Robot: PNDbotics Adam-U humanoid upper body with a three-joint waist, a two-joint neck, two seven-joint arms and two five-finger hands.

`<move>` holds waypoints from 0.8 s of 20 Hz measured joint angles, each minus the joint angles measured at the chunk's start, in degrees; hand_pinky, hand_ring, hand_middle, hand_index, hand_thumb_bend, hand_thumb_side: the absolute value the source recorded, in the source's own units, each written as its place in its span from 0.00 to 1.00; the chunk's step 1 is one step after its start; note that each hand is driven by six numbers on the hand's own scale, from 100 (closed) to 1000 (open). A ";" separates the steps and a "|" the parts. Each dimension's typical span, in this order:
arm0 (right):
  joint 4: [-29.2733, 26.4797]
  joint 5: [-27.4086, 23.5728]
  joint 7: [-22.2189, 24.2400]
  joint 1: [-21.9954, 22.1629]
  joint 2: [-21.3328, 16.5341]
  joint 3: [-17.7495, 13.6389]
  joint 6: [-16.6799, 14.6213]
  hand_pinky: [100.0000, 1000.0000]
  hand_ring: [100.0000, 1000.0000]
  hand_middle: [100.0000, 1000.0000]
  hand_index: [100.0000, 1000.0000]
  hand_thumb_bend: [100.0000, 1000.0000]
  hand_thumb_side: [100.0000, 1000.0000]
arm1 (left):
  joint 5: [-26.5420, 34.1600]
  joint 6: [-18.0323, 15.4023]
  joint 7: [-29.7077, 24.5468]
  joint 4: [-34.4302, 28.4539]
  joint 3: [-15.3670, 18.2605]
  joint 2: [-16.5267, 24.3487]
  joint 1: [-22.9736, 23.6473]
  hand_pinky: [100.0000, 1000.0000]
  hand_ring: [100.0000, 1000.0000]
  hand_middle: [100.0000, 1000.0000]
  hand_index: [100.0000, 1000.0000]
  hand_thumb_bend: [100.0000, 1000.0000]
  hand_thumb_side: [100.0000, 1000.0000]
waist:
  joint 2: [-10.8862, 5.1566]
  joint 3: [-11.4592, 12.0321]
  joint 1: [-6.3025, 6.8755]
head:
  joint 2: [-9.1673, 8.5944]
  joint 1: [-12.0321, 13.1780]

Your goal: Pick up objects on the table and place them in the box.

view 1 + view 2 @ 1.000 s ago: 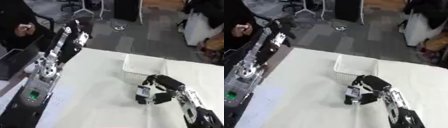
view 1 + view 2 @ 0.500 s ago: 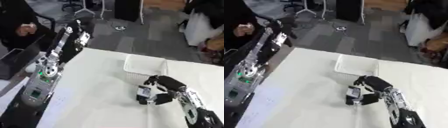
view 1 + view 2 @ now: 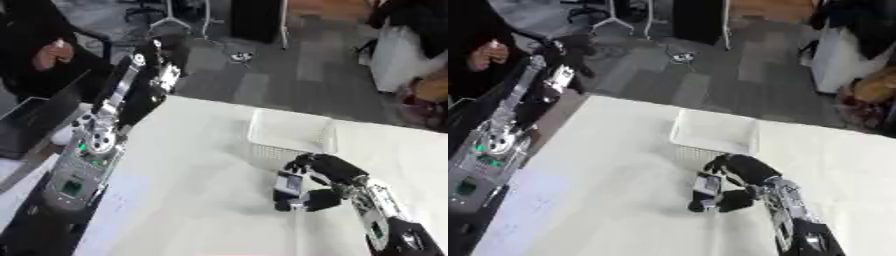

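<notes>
1. The left arm (image 3: 131, 95) was raised along the left edge of the white table (image 3: 192, 190); its hand (image 3: 166, 50) was far up, and I cannot tell how its fingers stood.
2. The white mesh box (image 3: 293, 136) stood on the table, just behind the right hand.
3. The right hand (image 3: 319, 180) had its fingers curled round a small object (image 3: 287, 183), perhaps a grey-blue pack, held just in front of the box.

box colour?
White, a mesh-sided box on the white table; clearest in the left eye view.
</notes>
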 measured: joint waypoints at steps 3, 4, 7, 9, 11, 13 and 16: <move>0.58 0.53 -0.04 0.00 0.31 0.00 -0.04 0.64 0.65 0.66 0.85 0.84 1.00 | 0.00 0.00 0.00 0.00 0.00 0.00 -0.16 0.30 0.53 0.65 0.84 0.07 0.87 | 0.01 0.08 0.00 | -0.01 0.00; 0.82 0.77 -0.09 -0.01 0.49 0.00 -0.08 0.64 0.65 0.66 0.86 0.84 1.00 | 0.00 0.00 0.00 0.00 0.00 -0.01 -0.17 0.30 0.53 0.65 0.84 0.07 0.87 | 0.02 0.08 0.00 | -0.01 0.00; 1.48 1.52 -0.30 -0.19 0.81 -0.03 -0.01 0.65 0.65 0.67 0.89 0.84 1.00 | 0.00 0.00 0.00 0.00 0.00 -0.02 -0.17 0.30 0.53 0.65 0.84 0.07 0.87 | 0.02 0.09 0.03 | -0.02 0.00; 2.00 2.33 -0.66 -0.46 1.00 -0.05 0.17 0.65 0.65 0.67 0.91 0.83 1.00 | 0.00 0.00 0.00 0.00 0.00 -0.02 -0.17 0.30 0.53 0.65 0.84 0.07 0.87 | 0.02 0.09 0.03 | -0.03 0.00; 2.42 3.00 -1.09 -0.49 1.02 -0.11 0.31 0.65 0.65 0.67 0.93 0.82 1.00 | 0.00 0.00 0.00 0.00 0.00 -0.03 -0.17 0.30 0.53 0.65 0.84 0.07 0.87 | 0.02 0.09 0.04 | -0.03 0.00; 2.75 3.52 -1.53 -0.49 1.28 -0.33 0.42 0.65 0.64 0.67 0.94 0.81 1.00 | 0.00 0.00 0.00 0.00 0.00 -0.03 -0.17 0.30 0.53 0.65 0.84 0.07 0.87 | 0.03 0.09 0.04 | -0.03 0.00; 3.04 4.08 -2.05 -0.49 1.51 -0.39 0.48 0.65 0.64 0.66 0.94 0.81 1.00 | 0.00 0.00 -0.01 0.00 0.00 -0.03 -0.17 0.30 0.53 0.65 0.84 0.07 0.87 | 0.03 0.09 0.04 | -0.03 0.00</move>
